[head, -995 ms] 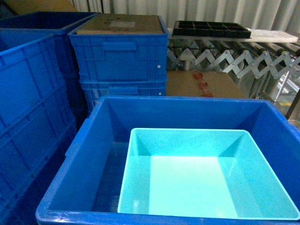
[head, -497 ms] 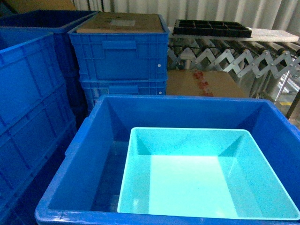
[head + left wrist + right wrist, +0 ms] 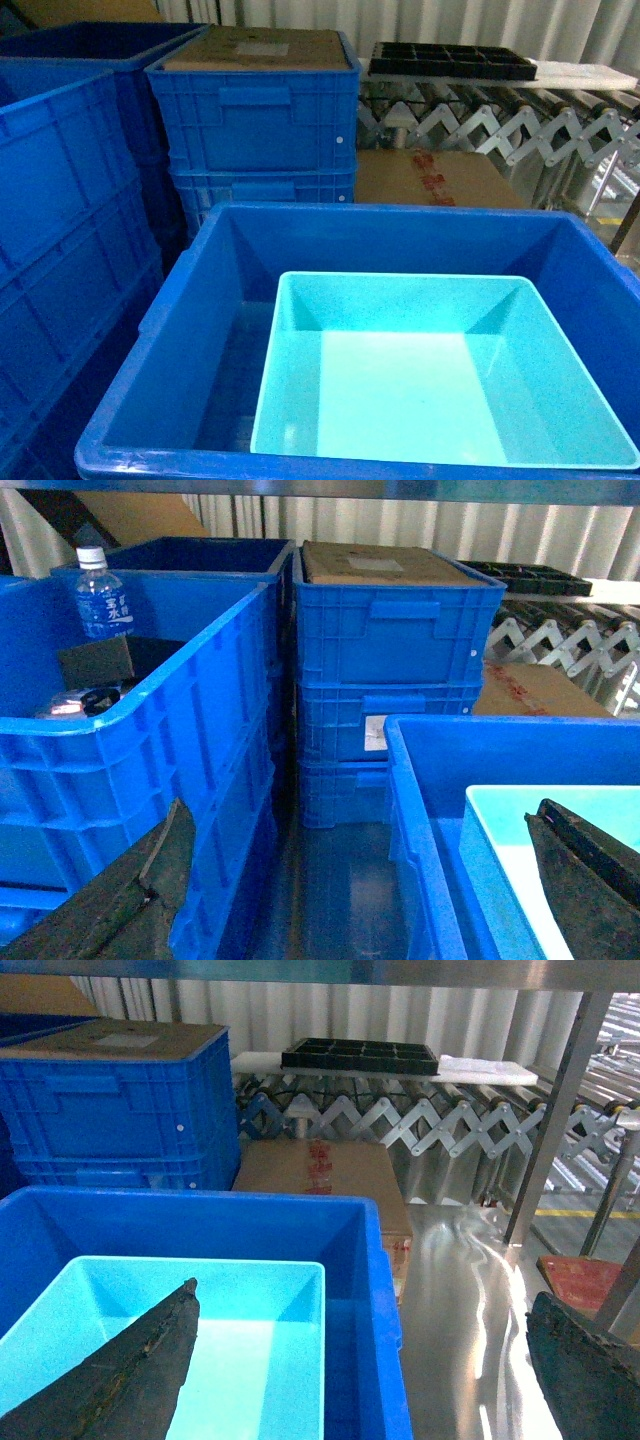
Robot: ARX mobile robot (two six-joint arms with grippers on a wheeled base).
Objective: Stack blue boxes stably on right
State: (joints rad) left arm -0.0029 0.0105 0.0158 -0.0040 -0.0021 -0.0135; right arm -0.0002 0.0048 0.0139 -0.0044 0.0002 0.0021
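Both pincers, left gripper (image 3: 355, 880) and right gripper (image 3: 365, 1365), gape wide, holding nothing, I see. Light turquoise tub (image 3: 430, 390) sits nested inside my royal-blue tub (image 3: 240, 250), toward its right wall.

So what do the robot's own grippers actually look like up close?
Only the fingers show, in the wrist views. The left gripper has dark, wedge-shaped fingers with worn, scuffed edges. The right gripper has the same fingers. No cables or markings are visible.
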